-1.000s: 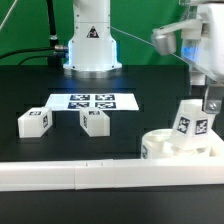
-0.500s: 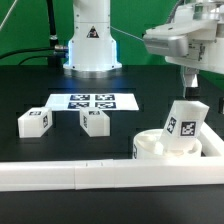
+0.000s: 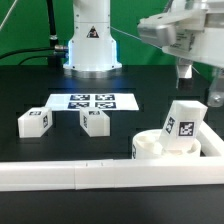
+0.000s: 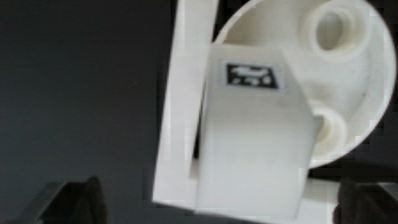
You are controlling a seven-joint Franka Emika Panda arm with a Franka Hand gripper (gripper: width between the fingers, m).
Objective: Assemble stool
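Observation:
The round white seat point(image 3: 160, 146) lies at the exterior view's right, against the white border rail point(image 3: 60, 176). One white leg point(image 3: 182, 124) stands on the seat, leaning, its tag facing the camera. Two more tagged legs point(image 3: 35, 121) point(image 3: 95, 120) lie on the black table at the left. My gripper point(image 3: 198, 84) hangs above the standing leg, open and empty, clear of it. In the wrist view the leg point(image 4: 249, 130) and the seat point(image 4: 338, 60) lie beneath my gripper point(image 4: 222, 205), with the dark fingertips point(image 4: 79, 200) wide apart on either side.
The marker board point(image 3: 92, 101) lies flat at the table's middle back. The arm's white base point(image 3: 90, 40) stands behind it. The border rail runs along the front edge, with a side rail running back from its right end.
My gripper has stayed open and hardly risen. The leg has shifted slightly to the left and still leans on the seat unheld.

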